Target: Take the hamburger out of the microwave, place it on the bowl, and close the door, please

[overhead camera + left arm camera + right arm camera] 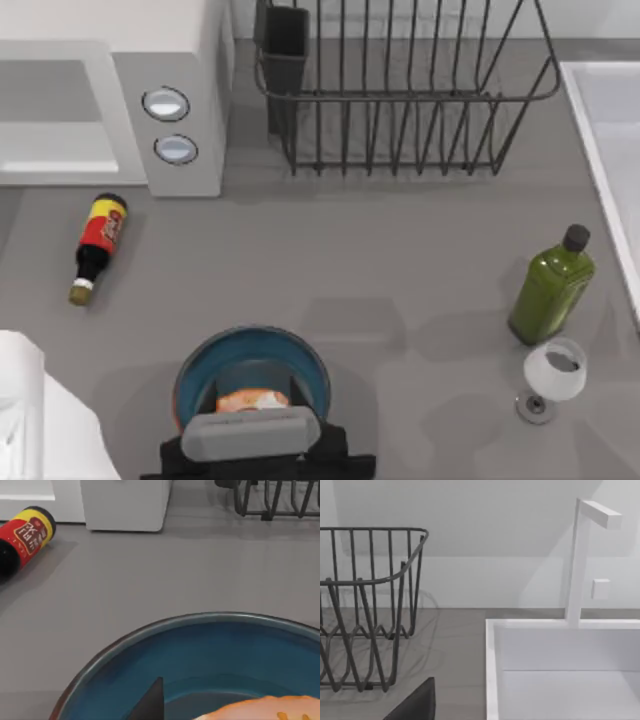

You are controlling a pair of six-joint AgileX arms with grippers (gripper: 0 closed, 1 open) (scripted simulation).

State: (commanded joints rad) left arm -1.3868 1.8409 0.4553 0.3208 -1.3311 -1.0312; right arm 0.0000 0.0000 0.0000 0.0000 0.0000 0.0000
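The left gripper (257, 402) hung over the bowl (200, 372) near the front edge of the table, its grey wrist block covering the near half of the dish; the hamburger (250, 401) sat between its dark fingers, low inside the blue hollow, and whether it rested on the bottom or was held just clear of it could not be told. In the left wrist view the bun's orange top (260, 709) lay just beside a dark fingertip (150, 705), with the blue inside of the bowl (200, 645) curving round it; the gripper looked pinched on the hamburger, though the contact itself was hidden. The microwave (185, 60) stood at the far left of the table, its cavity open; the door itself could not be made out. A sauce bottle (97, 245) lay on its side between the microwave and the bowl; an olive-oil bottle (551, 288) and a wine glass (552, 375) stood well apart on the right, and a wire dish rack (400, 90) at the back. The right wrist view showed the rack (365, 610) and a white sink (560, 670); that arm seemed parked. The step in hand appeared to be the release; it would go best by lowering until the bun bore on the bowl, spreading the fingers gently, then rising straight up so neither finger dragged the bun or caught the rim; the way back to the microwave should pass clear of the lying bottle.
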